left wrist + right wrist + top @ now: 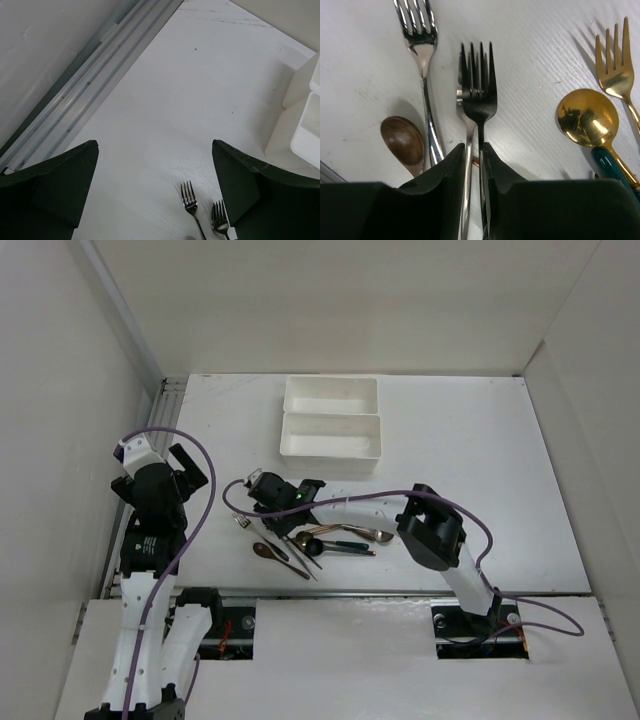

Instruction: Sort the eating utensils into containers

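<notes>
While the desk (480, 490) is carrying two white trays (330, 414) at its far middle, the right pincer (472, 150) is pinching a dark fork (479, 95) by the handle, tines pointing straight ahead of the fingers (445, 185); the trays are lying beyond and to its right. The left pincer (155, 145) is hanging spread and empty, well apart.

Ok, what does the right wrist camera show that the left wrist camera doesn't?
Only right wrist: the right pincer closed around a dark fork, plus a brown spoon, gold spoon and gold fork. Only left wrist: the open left pincer and white trays. Both: the table's edge rail and silver forks on the white table.
</notes>
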`<state>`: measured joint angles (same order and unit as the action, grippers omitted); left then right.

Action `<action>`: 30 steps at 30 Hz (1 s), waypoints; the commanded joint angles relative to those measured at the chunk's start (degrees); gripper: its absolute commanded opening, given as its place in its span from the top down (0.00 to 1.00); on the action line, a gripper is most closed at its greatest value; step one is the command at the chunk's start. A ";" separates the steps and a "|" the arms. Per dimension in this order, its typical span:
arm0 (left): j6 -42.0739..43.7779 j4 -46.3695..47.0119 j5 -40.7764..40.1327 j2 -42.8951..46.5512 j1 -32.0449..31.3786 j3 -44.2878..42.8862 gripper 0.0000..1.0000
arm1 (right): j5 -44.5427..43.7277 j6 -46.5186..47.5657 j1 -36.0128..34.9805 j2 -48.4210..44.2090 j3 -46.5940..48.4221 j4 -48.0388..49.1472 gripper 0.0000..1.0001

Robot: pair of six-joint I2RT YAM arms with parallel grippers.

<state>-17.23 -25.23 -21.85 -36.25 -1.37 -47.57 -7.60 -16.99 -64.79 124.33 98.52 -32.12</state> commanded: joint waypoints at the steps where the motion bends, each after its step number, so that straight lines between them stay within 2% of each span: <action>1: -0.17 1.06 -0.21 -0.14 0.22 0.46 0.05 | 1.44 1.09 0.46 -1.47 3.61 -0.49 0.73; 5: -0.17 1.06 0.31 -0.14 0.22 0.46 0.05 | 1.44 1.09 0.99 -3.56 1.34 -0.49 0.73; 6: -0.17 1.06 0.31 -0.14 0.22 0.46 0.05 | 0.92 1.09 0.99 -4.70 0.71 0.21 0.81; 8: -0.17 1.06 0.31 -0.14 0.22 0.46 0.05 | 0.92 1.09 1.51 -5.24 0.09 0.21 0.83; 18: 0.36 1.06 0.31 -0.66 0.22 0.99 0.05 | 5.56 1.09 2.13 -4.01 -1.40 0.13 0.79; 30: 0.36 1.06 0.31 -0.66 0.22 0.99 0.05 | 5.75 0.56 2.13 -2.70 -3.95 0.65 0.78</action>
<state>-17.06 -25.21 -21.41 -37.30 -1.39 -46.83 -1.85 -16.27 -62.61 122.04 94.96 -32.58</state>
